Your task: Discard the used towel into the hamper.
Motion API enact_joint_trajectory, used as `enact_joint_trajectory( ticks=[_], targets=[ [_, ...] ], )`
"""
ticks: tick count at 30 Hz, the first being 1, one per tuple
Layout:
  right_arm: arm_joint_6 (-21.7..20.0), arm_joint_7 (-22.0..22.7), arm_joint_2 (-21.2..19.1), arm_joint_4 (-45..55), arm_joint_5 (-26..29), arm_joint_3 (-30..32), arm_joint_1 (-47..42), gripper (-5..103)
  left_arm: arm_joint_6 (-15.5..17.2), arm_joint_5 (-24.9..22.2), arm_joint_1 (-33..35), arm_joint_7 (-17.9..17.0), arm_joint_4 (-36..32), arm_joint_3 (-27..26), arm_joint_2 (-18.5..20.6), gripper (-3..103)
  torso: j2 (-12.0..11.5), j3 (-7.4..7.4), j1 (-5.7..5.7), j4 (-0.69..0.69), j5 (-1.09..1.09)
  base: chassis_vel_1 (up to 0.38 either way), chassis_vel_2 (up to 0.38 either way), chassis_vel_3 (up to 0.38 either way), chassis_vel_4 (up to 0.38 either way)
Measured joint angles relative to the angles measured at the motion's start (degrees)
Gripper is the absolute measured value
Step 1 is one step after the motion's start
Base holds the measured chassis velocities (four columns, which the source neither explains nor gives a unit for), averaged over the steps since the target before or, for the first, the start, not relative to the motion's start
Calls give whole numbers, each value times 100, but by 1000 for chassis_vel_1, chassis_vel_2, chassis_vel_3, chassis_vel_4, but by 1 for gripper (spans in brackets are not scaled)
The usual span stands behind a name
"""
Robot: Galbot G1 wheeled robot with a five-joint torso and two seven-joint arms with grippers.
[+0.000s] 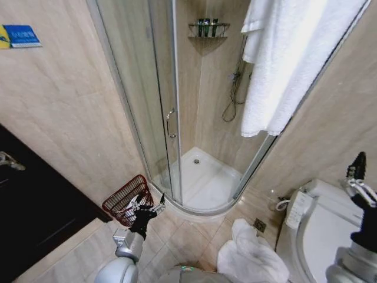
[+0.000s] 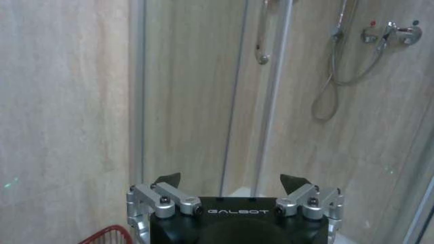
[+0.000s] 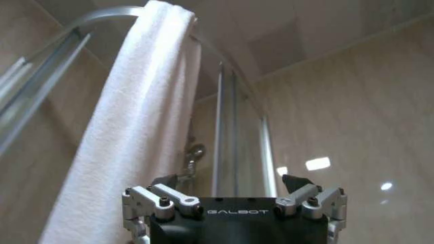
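Towel, white terry (image 1: 288,65), draped over the shower enclosure's top rail at upper right, looks soft, light and limp, best pinched at its hanging lower edge by the raised, open-fingered right gripper (image 3: 230,180); open left gripper (image 1: 147,206) hovers low beside the dark-red wire hamper (image 1: 121,203) on the floor at left.

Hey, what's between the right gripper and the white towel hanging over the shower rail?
Nothing. In the right wrist view the right gripper, open, points up beside the hanging towel, with bare air between.
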Motion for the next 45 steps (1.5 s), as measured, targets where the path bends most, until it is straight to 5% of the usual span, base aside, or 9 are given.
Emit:
enact_joint_trajectory(
  ticks=[9, 22, 36, 45],
  targets=[
    [-534, 53, -981, 2, 642, -54, 1149, 100, -1, 0, -1, -2, 0, -1, 4, 99, 0, 1, 2, -1, 2, 52, 35, -64, -29],
    [-436, -254, -2766, -703, 1498, -194, 2654, 100, -1, 0, -1, -2, 0, 0, 2, 99, -1, 1, 3, -2, 3, -13, 0, 5, 7],
    [-758, -105, -3795, -1525, 1794, -446, 3903, 100, -1, 0, -1, -1, 0, 0, 2, 99, -1, 1, 2, -3, 4, 0, 0, 0, 0],
    [-1673, -222, -4836, -1713, 3529, -548, 4931, 100, -1, 0, -1, 0, 0, 1, 2, 99, -1, 1, 2, -3, 1, 0, 0, 0, 0]
  ],
)
